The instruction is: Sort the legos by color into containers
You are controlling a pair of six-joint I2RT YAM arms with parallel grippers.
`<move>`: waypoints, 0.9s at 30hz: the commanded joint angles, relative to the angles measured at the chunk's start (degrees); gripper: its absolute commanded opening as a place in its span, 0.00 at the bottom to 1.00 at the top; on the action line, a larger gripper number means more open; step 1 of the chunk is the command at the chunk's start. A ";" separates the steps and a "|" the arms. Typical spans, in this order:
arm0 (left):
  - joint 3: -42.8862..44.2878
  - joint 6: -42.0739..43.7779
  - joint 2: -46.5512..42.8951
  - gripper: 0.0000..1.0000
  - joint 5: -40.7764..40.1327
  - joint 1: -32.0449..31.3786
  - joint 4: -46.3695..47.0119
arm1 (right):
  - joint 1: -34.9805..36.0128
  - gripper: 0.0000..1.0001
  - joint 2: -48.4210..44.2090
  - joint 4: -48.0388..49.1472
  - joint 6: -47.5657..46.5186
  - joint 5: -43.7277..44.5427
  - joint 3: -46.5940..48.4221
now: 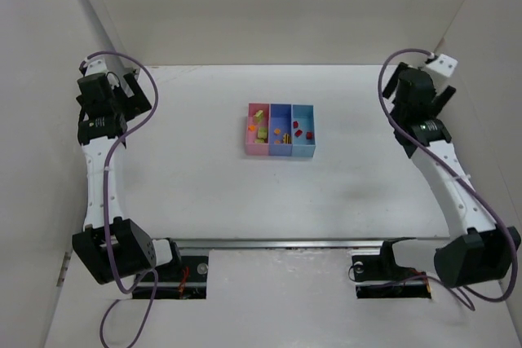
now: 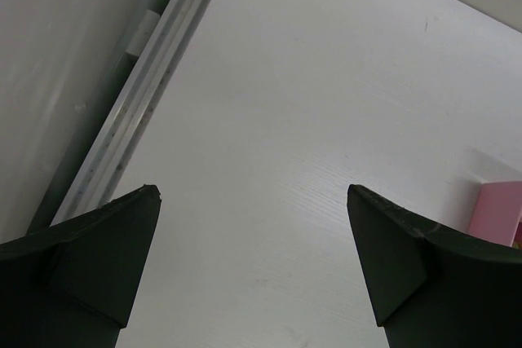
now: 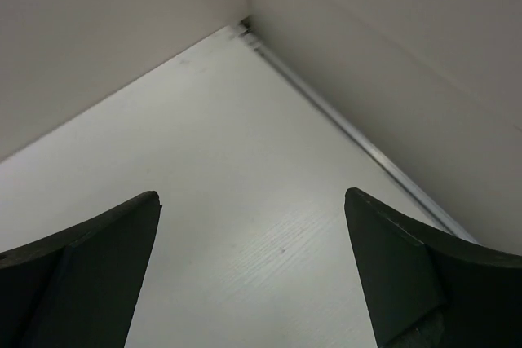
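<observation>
The containers [image 1: 280, 152] stand mid-table as one tray of pink, blue-violet and light blue bins. Legos lie inside them: a yellow-green clump [image 1: 263, 130] and small orange and yellow bits in the pink bin, tiny orange bricks [image 1: 278, 130] in the blue-violet bin, red bricks [image 1: 298, 127] in the light blue bin. My left gripper [image 1: 134, 91] [image 2: 253, 191] hangs open at the far left, over bare table. At the far right my right gripper [image 1: 440, 91] [image 3: 251, 194] is open too, facing the back right corner. Neither holds anything.
White walls close in the table on the left, back and right. A metal rail [image 2: 155, 71] runs along the foot of the wall beside my left gripper. A corner of the pink bin [image 2: 499, 211] shows at the right edge of the left wrist view.
</observation>
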 commanded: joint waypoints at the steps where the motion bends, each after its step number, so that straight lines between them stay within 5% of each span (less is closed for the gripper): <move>1: 0.20 -0.69 -2.39 0.99 0.96 0.27 2.45 | 0.78 1.00 -3.60 2.21 8.93 25.07 -3.89; 6: -0.32 -1.92 -2.39 0.99 2.37 0.27 2.97 | 0.78 1.00 -2.83 0.55 10.52 28.29 -2.51; 11: -0.33 -1.92 -2.92 0.99 3.52 0.27 2.97 | 0.78 1.00 0.87 -12.46 16.32 29.78 3.56; 27: -1.38 -2.44 -4.50 0.99 3.52 0.27 2.97 | 0.78 1.00 -0.79 -11.95 15.54 26.80 3.57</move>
